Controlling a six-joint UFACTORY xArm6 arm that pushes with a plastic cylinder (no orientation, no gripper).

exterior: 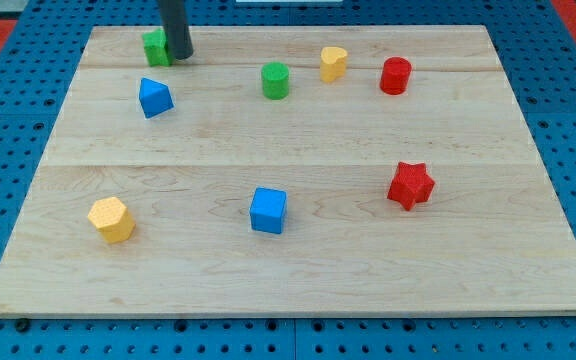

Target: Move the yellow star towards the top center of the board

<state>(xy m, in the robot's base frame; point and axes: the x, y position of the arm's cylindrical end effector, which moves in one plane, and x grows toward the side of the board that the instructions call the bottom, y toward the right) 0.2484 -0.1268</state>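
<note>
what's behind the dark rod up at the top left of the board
A green block sits right behind my tip, on the view's left of it. Only its left part shows; the rod covers the rest, so its shape and whether they touch cannot be told.

Pale matt wood board (pixel 298 270) w/ visible grain

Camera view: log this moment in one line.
my tip: view's top left, beside green block | yellow block: top, right of centre, apart from tip

My tip (pixel 179 57) stands at the view's top left, the dark rod upright above it.
</note>
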